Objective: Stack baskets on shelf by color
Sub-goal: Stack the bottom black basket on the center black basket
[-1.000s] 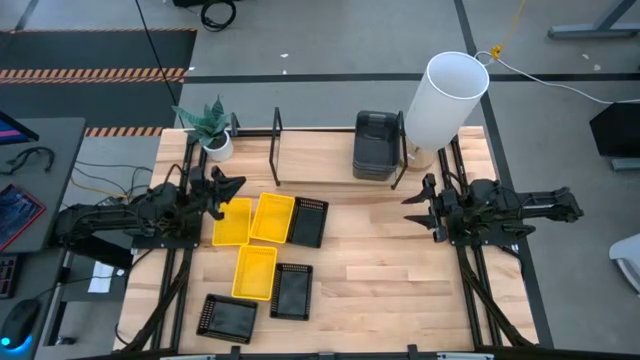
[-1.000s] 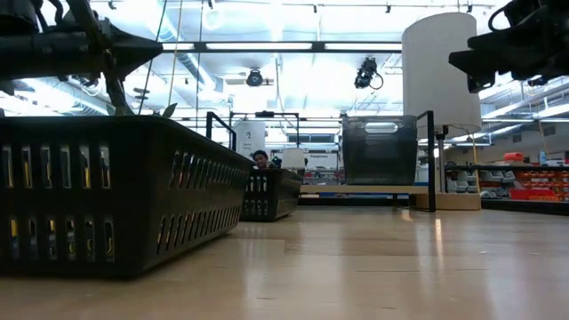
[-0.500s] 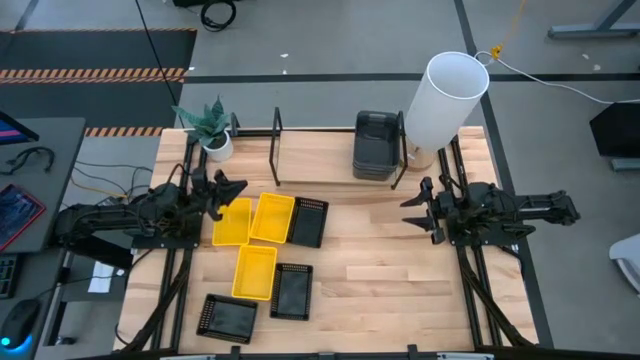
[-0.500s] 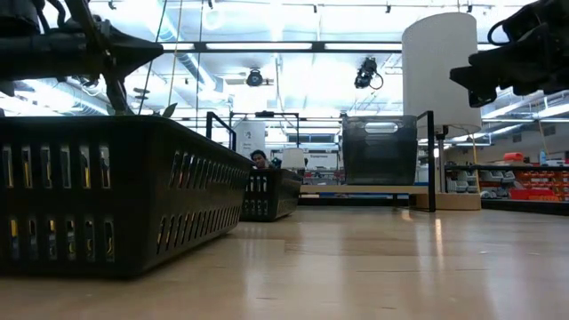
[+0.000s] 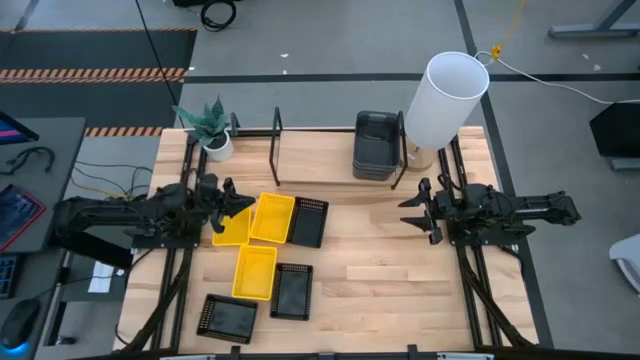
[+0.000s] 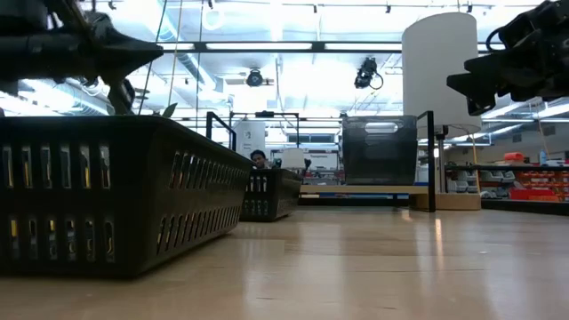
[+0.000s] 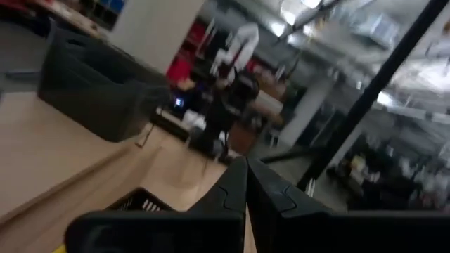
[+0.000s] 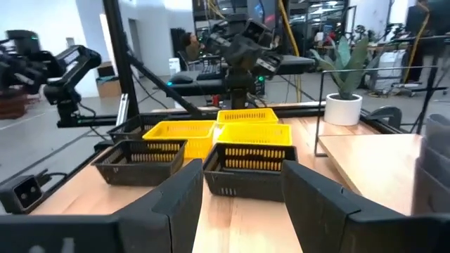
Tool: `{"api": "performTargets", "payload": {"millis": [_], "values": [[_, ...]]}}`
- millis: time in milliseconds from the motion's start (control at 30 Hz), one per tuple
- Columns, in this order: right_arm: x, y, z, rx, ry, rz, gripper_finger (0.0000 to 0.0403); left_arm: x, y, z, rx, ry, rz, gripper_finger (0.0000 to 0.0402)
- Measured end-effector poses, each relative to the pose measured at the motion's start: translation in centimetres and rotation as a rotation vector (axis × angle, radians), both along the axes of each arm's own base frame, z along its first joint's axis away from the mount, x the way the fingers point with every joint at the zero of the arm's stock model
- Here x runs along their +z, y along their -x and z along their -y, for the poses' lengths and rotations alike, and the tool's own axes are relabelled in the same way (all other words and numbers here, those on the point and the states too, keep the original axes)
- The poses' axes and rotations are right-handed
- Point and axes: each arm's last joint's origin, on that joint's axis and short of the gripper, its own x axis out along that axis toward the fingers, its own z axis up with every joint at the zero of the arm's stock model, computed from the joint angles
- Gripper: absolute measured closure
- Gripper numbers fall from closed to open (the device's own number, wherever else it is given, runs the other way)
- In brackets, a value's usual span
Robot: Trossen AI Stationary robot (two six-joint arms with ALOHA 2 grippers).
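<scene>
No readable text in view

No lettering, label, brand, number or sign can be made out on the baskets, the shelf, the table or the arms in any view; the shelves and boxes in the room behind the table are too blurred to read, and the hazard-striped floor strip carries only stripes, no words

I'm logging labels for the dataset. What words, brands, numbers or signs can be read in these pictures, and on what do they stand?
No text can be read in any view.
Baskets, shelf, white cylinder: no labels or print show.
Room shelves in the low view: coloured boxes, any print too small to read.
Screens behind the left arm in the right wrist view: too blurred to read.
</scene>
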Motion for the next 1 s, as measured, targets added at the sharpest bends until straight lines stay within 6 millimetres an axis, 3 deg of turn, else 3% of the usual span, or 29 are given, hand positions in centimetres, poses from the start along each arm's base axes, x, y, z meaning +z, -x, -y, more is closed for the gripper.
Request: {"api": "performTargets", "payload": {"millis": [300,700,1000], "values": [[0.6,0.0,0.2,-0.058,-0.061,0.065,0.0206,3.2,-3.3,1.9,-0.137,-0.139,-0.238,0.039],[0.6,0.0,0.2,-0.054,-0.108,0.065,0.0206,4.2,-7.1,5.7,-0.313,-0.118,-0.48,0.0382],[0.6,0.0,0.2,-0.055,-0.107,0.066,0.0206,6.2,-7.9,10.9,-0.356,0.009,-0.956,0.0389]]}}
